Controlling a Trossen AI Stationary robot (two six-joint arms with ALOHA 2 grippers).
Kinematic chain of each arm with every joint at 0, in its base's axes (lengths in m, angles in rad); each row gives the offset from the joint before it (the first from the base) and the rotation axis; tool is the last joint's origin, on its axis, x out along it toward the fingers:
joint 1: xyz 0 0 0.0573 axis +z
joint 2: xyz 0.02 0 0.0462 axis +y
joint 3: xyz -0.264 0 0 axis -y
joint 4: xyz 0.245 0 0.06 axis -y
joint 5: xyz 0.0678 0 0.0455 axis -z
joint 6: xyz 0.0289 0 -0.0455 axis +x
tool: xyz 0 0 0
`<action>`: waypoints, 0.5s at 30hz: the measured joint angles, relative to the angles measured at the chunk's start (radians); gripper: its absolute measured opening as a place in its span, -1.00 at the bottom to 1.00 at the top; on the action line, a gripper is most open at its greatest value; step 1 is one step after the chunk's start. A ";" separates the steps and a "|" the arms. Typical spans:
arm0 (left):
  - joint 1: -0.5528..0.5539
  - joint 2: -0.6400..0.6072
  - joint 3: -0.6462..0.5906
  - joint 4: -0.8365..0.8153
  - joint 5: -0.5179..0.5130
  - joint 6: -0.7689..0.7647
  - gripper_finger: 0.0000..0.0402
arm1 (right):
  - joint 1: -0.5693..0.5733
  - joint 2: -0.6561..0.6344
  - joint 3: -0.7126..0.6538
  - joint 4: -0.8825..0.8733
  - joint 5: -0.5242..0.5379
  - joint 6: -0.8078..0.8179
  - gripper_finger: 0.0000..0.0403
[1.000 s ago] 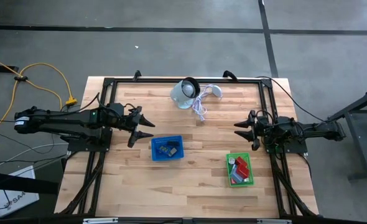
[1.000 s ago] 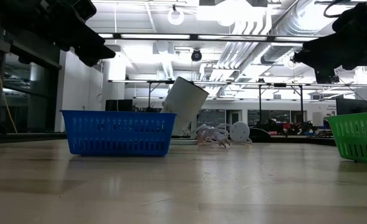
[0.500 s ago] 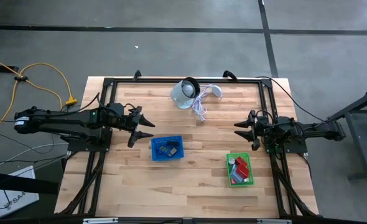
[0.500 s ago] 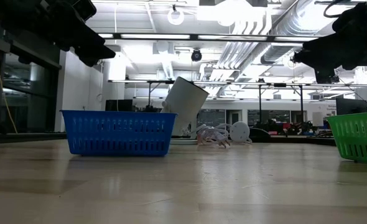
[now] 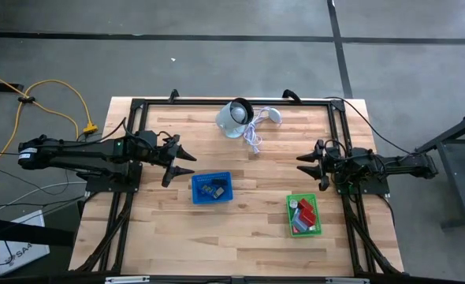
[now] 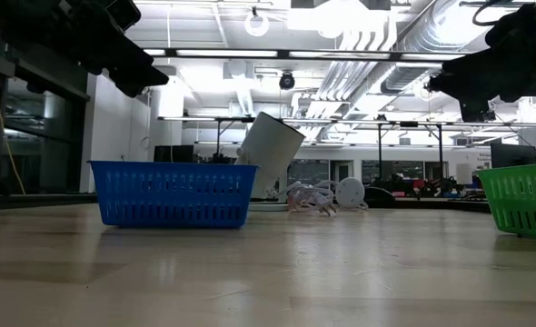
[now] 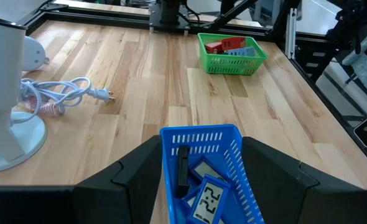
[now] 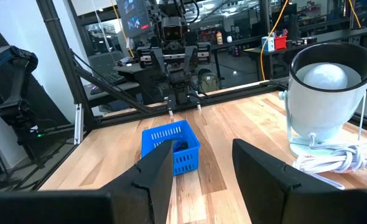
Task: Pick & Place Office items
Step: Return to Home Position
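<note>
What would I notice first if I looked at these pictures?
Two bright mesh baskets on the wooden table catch the eye: a blue basket near the middle and a green basket on the right arm's side, with red blocks inside. A big white round device with a coiled cable stands near the table edge away from the baskets. The left gripper and right gripper hang open above the table, pointing toward each other.
</note>
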 joint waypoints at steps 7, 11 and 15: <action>0.013 -0.023 0.000 0.000 0.008 0.014 0.05 | 0.000 0.000 0.000 0.000 0.000 0.000 -0.24; 0.039 -0.075 0.000 -0.001 0.036 0.035 0.05 | 0.000 0.000 0.000 0.000 0.000 0.000 -0.24; 0.064 -0.138 0.000 -0.025 0.040 0.037 0.05 | 0.000 0.000 0.000 0.000 0.000 0.000 -0.24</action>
